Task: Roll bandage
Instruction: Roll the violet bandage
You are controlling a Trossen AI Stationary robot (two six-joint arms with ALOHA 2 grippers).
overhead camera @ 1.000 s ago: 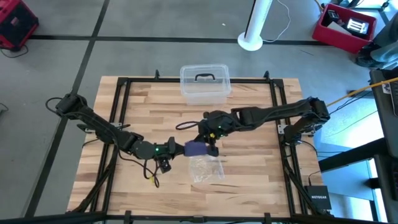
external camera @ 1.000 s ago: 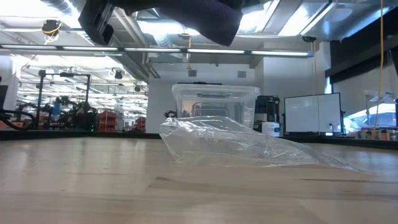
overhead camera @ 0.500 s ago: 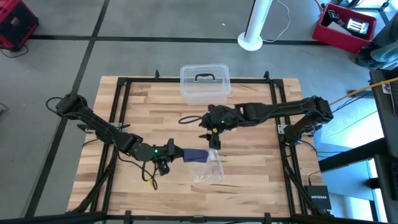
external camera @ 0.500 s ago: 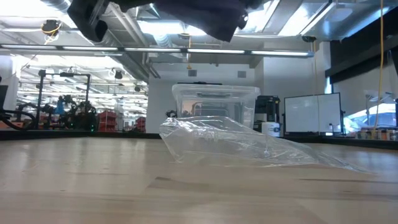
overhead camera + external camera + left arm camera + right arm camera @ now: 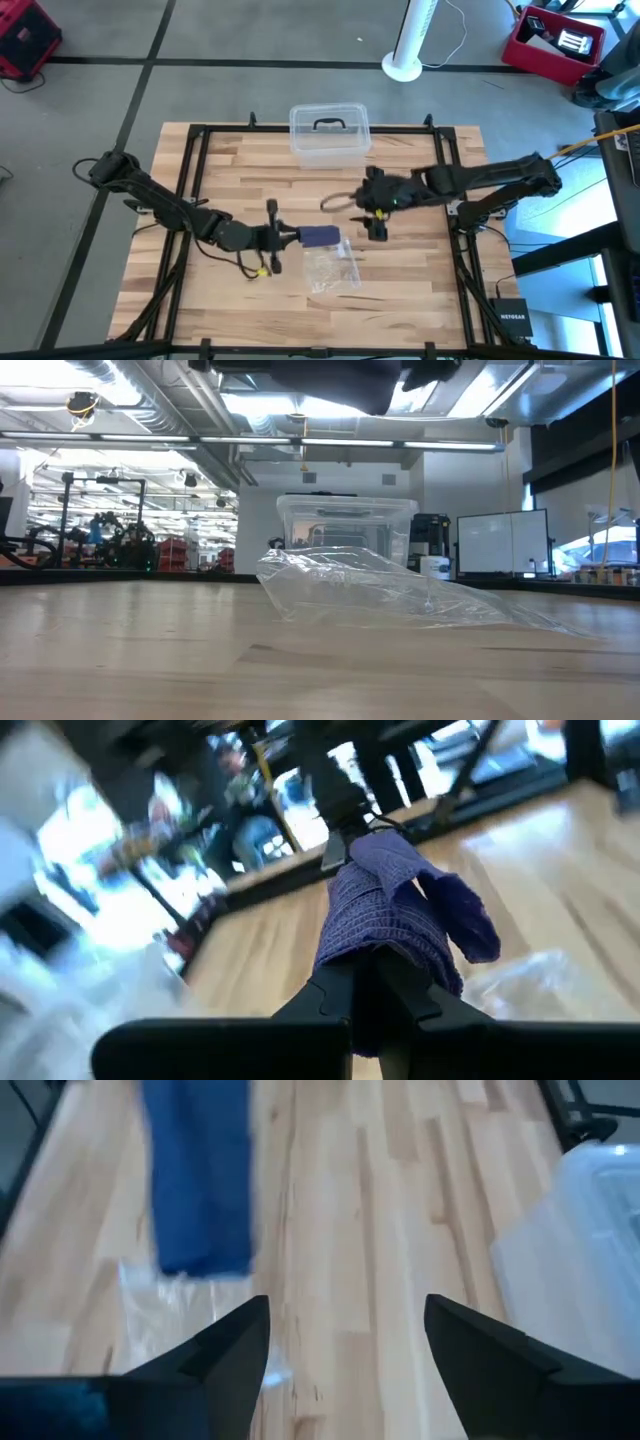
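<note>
One end effector alone, the left (image 5: 290, 237), is clamped on the bandage (image 5: 320, 236) above the plastic bag (image 5: 332, 270), while the right end effector (image 5: 377, 229) hangs wide open and empty nearby, so the loose fabric could unravel or slip free.

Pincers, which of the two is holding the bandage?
The left pincer, shut on the purple bandage above the plastic bag. The right pincer is open and empty.

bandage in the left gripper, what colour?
Dark blue-purple bandage, clamped in the left gripper; clearest in the left wrist view.
</note>
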